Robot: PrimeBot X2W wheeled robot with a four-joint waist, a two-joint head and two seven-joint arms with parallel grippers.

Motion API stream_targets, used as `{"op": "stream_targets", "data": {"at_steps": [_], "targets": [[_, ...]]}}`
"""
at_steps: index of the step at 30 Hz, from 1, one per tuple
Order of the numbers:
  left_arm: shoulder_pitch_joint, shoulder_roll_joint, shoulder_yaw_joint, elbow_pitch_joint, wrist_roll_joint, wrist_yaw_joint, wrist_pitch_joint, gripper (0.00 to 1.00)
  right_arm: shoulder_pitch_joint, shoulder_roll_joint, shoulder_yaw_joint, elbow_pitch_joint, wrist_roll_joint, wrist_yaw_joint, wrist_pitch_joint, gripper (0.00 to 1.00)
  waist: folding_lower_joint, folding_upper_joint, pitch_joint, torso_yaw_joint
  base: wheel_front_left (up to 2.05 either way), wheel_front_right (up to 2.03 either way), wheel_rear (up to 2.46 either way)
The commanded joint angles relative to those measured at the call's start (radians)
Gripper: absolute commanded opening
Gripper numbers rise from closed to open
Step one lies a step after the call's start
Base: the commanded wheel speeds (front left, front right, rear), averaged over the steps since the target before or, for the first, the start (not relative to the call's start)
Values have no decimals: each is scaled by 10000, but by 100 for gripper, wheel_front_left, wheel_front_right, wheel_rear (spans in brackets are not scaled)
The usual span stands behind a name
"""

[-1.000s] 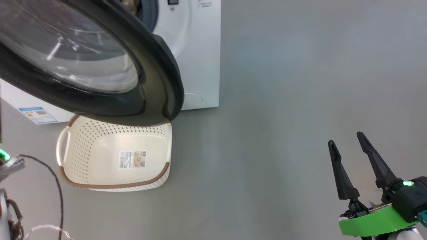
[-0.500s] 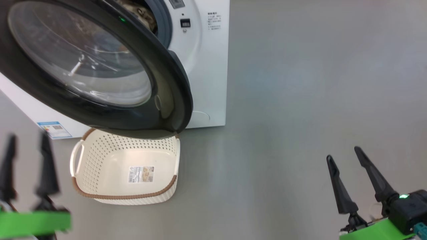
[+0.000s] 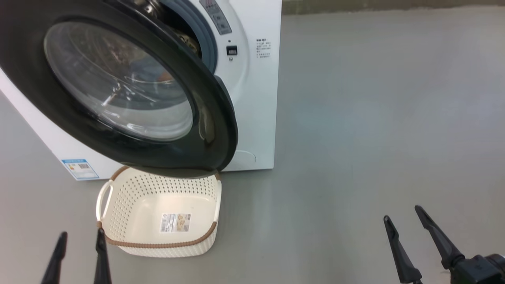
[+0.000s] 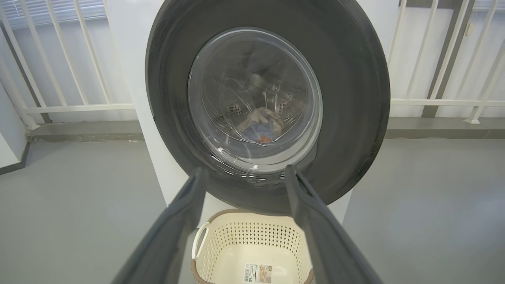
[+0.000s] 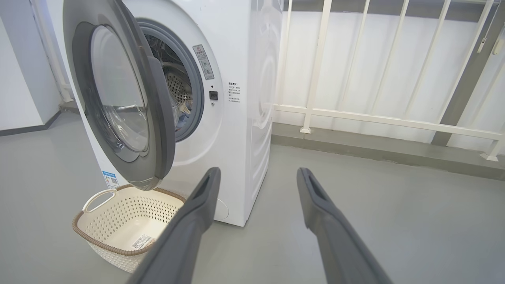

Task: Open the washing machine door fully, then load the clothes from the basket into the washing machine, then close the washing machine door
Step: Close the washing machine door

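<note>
Beneath the door (image 3: 118,90) of the washing machine (image 5: 230,138) sits the basket (image 3: 118,215); the clothes (image 4: 262,126), it seems, lie inside that machine. The left gripper (image 3: 81,233) and right gripper (image 3: 402,212) gape, holding nothing.

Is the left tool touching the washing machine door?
Apart. In the head view, floor and basket lie between the left tool and the washing machine door.

Laundry area — washing machine (image 5: 236,138), railing (image 5: 375,119)

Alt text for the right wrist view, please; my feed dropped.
The washing machine door stands half open on the white washing machine, above the empty basket on the grey floor. The right gripper, open and empty, rises in the foreground.
</note>
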Motion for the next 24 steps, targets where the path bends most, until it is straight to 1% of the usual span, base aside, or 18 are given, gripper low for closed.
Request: {"op": "stream_targets", "data": {"at_steps": [1,7,24], "targets": [[-189,80,303,-81,88,91,-84,100,-42,-129,243,-211,-48,62,-48,100,1,0,-127,17,0,0,0],[51,40,54,50,200,108,-92,100,178,-55,187,-170,-133,62,-48,100,1,0,-247,-67,0,0,0],[72,60,-44,225,174,228,-198,100,194,3,75,-123,-191,62,-48,100,1,0,-362,-278,0,0,0]]}}
